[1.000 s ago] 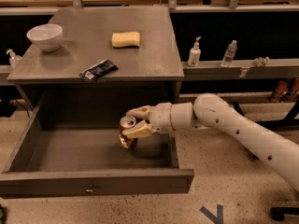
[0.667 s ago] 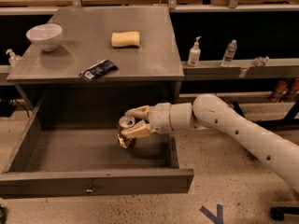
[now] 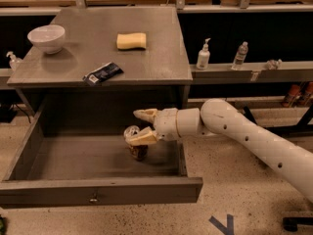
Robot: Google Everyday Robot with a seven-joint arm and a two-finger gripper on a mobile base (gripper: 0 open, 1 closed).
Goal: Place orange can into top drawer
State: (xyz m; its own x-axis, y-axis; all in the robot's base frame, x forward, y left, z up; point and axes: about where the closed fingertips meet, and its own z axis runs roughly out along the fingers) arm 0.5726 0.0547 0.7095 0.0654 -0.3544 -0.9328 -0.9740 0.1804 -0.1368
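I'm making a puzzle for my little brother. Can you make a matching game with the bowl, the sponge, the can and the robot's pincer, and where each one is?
Things:
A. white bowl
B. yellow sponge
C. orange can
D. pincer

Places:
1. standing inside the open top drawer
2. on the table, middle, towards the back
3. open, over the drawer, right at the can's top
4. on the table, near its left edge in the picture

Pairs: A-4, B-2, C-1, D-3
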